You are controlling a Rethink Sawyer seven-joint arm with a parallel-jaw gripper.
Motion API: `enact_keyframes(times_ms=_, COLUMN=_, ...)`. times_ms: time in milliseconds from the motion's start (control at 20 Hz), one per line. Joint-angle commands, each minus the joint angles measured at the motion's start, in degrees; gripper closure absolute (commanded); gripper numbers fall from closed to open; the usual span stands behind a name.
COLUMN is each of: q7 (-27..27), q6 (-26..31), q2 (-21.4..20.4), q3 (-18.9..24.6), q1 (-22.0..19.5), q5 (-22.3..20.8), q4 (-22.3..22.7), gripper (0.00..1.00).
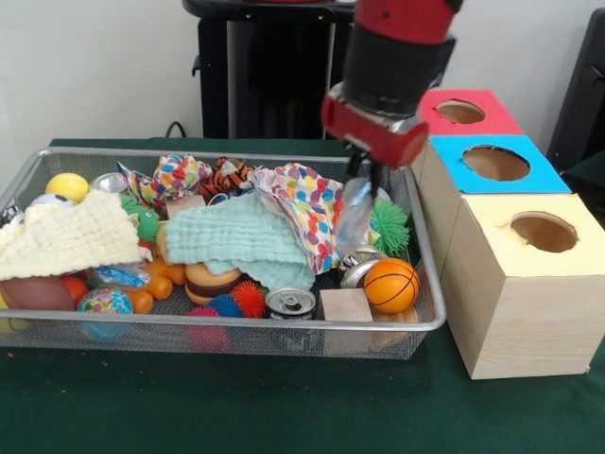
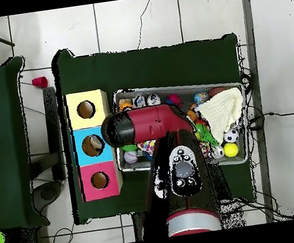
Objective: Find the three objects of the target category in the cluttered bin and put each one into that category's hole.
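Now: gripper clamped on crushed plastic bottle above bin

Gripper (image 1: 362, 180) closed on a crushed clear plastic bottle (image 1: 353, 216), shiny, flattened, hanging upright below the fingers. Held over the right end of the wire mesh bin (image 1: 427, 284), in front of a green spiky ball (image 1: 390, 225), beside the polka-dot cloth (image 1: 307, 203). Cans down in the bin: one upright at the front rim, top showing (image 1: 290, 303); another silver one (image 1: 357, 272) just left of the small basketball (image 1: 390, 284). Wooden block (image 1: 345, 305) between those. Mint cloth (image 1: 241, 236) mid-bin, yellow cloth (image 1: 61, 236) at left. Three boxes with holes right of the bin: yellow (image 1: 544, 231), blue (image 1: 496, 163), red (image 1: 461, 112). Overhead: arm (image 2: 143, 124) covering the bin's box-side end, bottle hidden.
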Motion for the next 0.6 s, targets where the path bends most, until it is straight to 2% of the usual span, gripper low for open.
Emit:
enact_keyframes(times_ms=50, q7=10.81, q6=3.7, q2=-3.69, q3=-0.12, q1=4.18, q5=5.35, q4=8.14, gripper=1.0)
enact_keyframes(times_ms=400, q7=15.94, q6=3.87, q2=-5.39, q3=-2.81, q1=8.65, q5=11.91, q4=12.2, gripper=1.0)
enact_keyframes(times_ms=600, q7=20.76, q6=4.47, q2=-6.3, q3=-6.93, q1=13.05, q5=15.42, q4=14.21, gripper=1.0)
